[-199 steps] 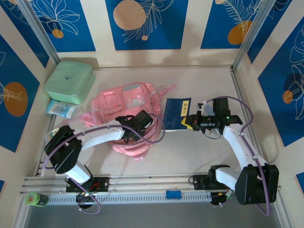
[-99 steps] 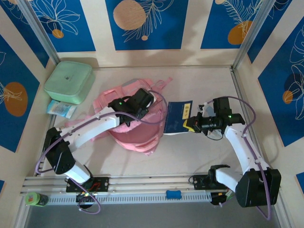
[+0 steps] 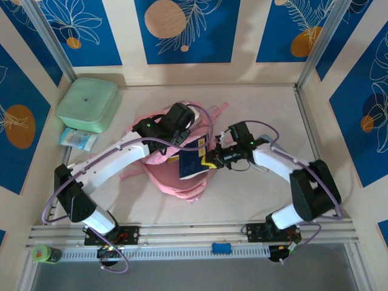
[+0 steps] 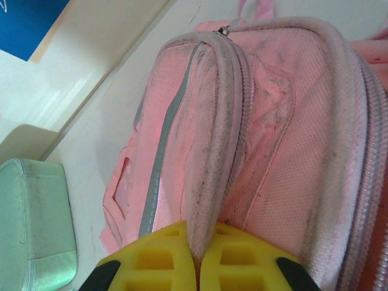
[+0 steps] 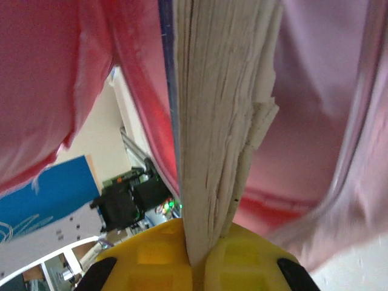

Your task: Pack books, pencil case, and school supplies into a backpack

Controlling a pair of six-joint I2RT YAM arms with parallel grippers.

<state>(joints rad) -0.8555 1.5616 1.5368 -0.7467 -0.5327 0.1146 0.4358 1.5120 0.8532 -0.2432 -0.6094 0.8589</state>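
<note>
The pink backpack (image 3: 165,179) lies mid-table with its top raised. My left gripper (image 3: 182,130) is above it, shut on the padded pink rim by the zip (image 4: 209,151); the yellow fingers (image 4: 157,257) pinch it tight, and the left gripper (image 4: 197,259) sits at the bottom of that view. My right gripper (image 3: 211,160) is shut on a dark navy book (image 3: 191,165) that tilts into the backpack's mouth. In the right wrist view the book's pale page edges (image 5: 212,121) run up from the right gripper (image 5: 197,257) between pink backpack walls (image 5: 54,91). The pencil case is out of view.
A mint-green box (image 3: 88,104) stands at the back left, also seen as a green corner (image 4: 33,224), with a blue-and-white packet (image 3: 79,139) in front of it. The metal rail (image 3: 182,233) runs along the near edge. Frame posts and walls close in the sides.
My left gripper has pinched the backpack's rim and lifted it up and back. My right gripper has carried the navy book left, off the table and into the backpack's mouth.
</note>
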